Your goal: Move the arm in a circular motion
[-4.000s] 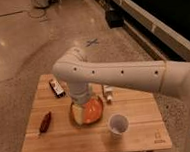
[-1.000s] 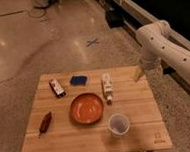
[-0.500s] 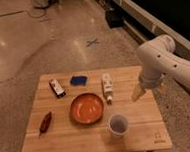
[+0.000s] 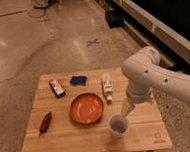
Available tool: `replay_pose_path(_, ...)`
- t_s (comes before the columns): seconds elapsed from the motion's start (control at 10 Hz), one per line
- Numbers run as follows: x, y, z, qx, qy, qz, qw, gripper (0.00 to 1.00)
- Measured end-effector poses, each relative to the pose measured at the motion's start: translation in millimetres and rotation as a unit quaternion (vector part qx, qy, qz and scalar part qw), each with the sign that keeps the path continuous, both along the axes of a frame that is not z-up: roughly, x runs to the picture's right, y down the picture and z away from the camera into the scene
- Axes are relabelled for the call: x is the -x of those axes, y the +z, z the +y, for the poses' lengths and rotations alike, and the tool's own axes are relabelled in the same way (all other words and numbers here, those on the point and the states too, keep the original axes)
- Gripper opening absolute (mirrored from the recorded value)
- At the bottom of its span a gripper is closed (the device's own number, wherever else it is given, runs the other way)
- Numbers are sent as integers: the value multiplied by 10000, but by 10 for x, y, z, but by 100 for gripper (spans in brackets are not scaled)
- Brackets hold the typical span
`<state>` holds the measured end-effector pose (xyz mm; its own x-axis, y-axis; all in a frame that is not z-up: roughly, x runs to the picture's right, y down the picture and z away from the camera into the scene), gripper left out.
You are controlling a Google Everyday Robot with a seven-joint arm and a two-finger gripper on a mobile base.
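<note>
The arm (image 4: 159, 77) is glossy white with small dark dots and reaches in from the right edge over the wooden table (image 4: 69, 138). It bends down at a thick elbow and ends in a narrow tan tip. That tip is the gripper (image 4: 126, 109), hanging just above and to the right of the white cup (image 4: 118, 124), near the table's right half. Nothing shows held in it.
On the table lie an orange bowl (image 4: 86, 108) in the middle, a white bottle (image 4: 107, 86) on its side, a blue sponge (image 4: 78, 80), a dark snack bar (image 4: 57, 88) and a red-brown object (image 4: 45, 122) at the left. Polished floor surrounds the table; a dark counter runs along the right.
Over the last second the arm swung from beyond the table's right edge leftward, bringing the tip over the table beside the cup. The objects on the table have not moved.
</note>
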<state>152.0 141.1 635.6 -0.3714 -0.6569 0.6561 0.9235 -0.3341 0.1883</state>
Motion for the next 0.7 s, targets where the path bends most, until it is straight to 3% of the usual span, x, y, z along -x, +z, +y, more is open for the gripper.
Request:
replay_pose_path(0.3, 573, 61, -112, 0, -611, -477, 9970, 80)
replay_pose_path(0.5, 984, 149, -236, 36, -1049, -905, 9904, 80)
replay_pose_path(0.7, 1358, 282, -336, 132, -1494, -1299, 9801, 80)
